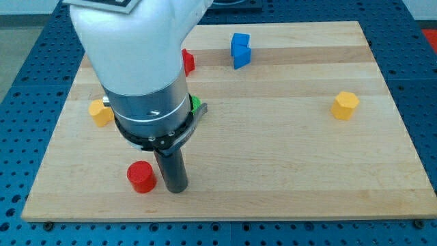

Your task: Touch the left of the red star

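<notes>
A red block (188, 61) shows only as a small piece at the arm's right edge near the view's top; its shape is hidden, so I cannot tell if it is the star. My tip (177, 188) rests on the board near the view's bottom left, far below that block. A red cylinder (141, 177) stands just left of my tip, close to it. A green block (196, 104) peeks out from behind the arm.
A blue block (240, 50) sits at the view's top middle. A yellow hexagonal block (345, 105) sits at the right. Another yellow block (102, 112) is at the left, partly behind the arm. The wooden board (287, 164) ends near the bottom.
</notes>
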